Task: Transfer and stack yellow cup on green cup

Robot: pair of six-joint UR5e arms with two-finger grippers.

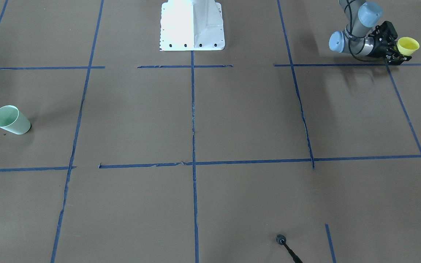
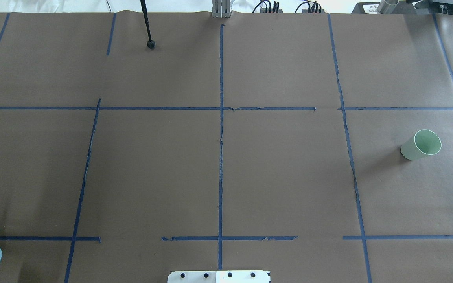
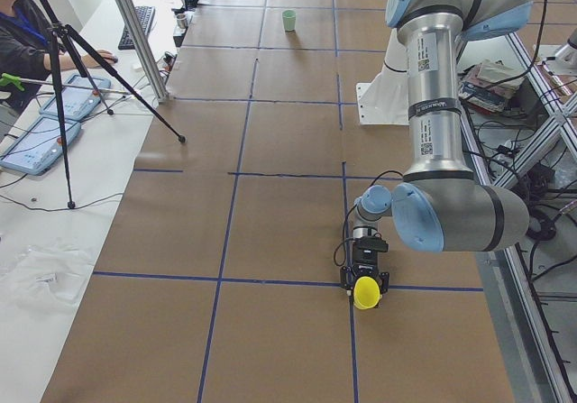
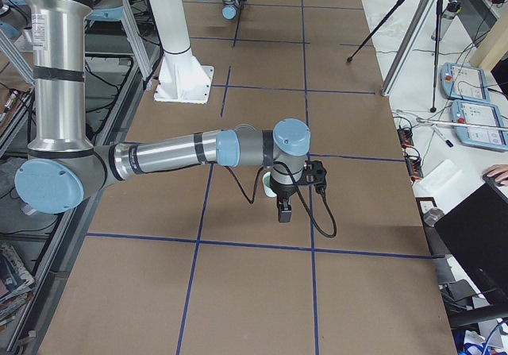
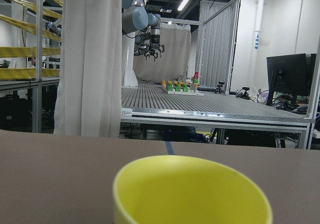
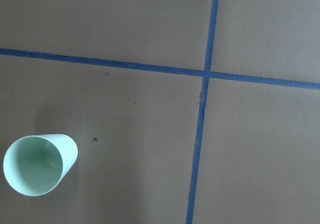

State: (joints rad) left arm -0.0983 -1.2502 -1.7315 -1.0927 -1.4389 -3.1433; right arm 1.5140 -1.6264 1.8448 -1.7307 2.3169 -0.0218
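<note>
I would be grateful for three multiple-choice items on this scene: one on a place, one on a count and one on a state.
1. Where is the yellow cup?
A) at the left gripper
B) at the table's middle
C) on the floor

2. How many cups show in the front-facing view?
A) one
B) two
C) three

3. How does the green cup stand?
A) on its side
B) upside down
C) upright, mouth up

Key: 1 A, the front-facing view shows the gripper closed on it. 2 B, one yellow and one green. 3 C, the right wrist view looks down into its open mouth.
</note>
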